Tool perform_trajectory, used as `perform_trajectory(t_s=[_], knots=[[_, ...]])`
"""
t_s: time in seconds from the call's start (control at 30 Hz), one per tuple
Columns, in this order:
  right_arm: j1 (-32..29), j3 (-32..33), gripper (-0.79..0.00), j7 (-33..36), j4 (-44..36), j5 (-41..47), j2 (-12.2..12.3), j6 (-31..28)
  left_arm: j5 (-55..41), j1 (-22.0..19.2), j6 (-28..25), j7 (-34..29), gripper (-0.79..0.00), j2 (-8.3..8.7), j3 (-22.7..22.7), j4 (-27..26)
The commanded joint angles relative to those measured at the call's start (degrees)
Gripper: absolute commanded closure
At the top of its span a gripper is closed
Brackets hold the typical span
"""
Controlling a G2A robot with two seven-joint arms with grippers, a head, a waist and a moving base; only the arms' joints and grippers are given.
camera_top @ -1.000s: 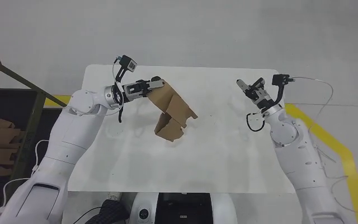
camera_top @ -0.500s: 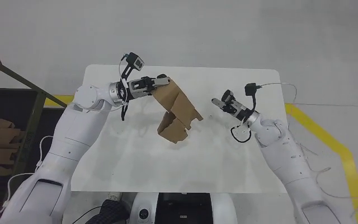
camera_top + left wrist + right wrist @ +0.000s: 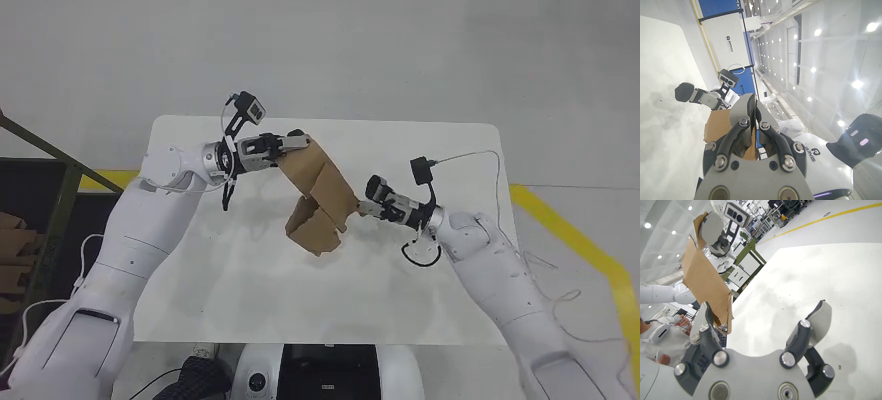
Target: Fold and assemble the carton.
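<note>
My left gripper pinches the carton by its far edge, steadying it for my spread right gripper at its right side.

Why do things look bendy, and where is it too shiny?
Left wrist view: the wide lens bends straight lines, and the ceiling lamps glare. Right wrist view: the table glows almost white. Top view: even light, barely any shadow beside the carton.

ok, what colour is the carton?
The carton is plain brown cardboard; the top view shows it best.
</note>
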Motion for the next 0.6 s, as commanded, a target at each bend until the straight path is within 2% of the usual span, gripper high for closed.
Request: perform_trajectory(t_s=[0.0,0.13,0.17,0.2,0.23,0.57], knots=[[-0.3,-0.2,-0.785,0.9,-0.9,1.0,0.2,0.0,-0.1,-0.3,-0.2,-0.2,0.0,-0.17,0.1,0.5],[-0.8,-1.0,-0.785,3.6,-3.4,2.5,0.6,0.0,-0.7,-0.7,-0.3,-0.7,0.0,-0.46,0.1,1.8],[-0.9,-1.2,-0.677,4.1,-3.9,2.9,0.7,0.0,-1.0,-0.7,-0.4,-0.9,0.0,-0.53,0.1,2.1],[-1.0,-1.4,-0.493,4.7,-4.4,3.3,0.8,0.0,-1.3,-0.8,-0.4,-1.1,0.0,-0.6,0.0,2.4],[-1.1,-1.5,-0.379,5.1,-4.9,3.7,0.9,0.0,-1.4,-0.8,-0.4,-1.2,0.0,-0.65,0.0,2.7],[-1.6,-1.9,-0.086,6.4,-6.5,5.9,1.6,0.0,-1.6,-0.7,-0.9,-1.9,0.0,-0.89,-1.2,3.6]])
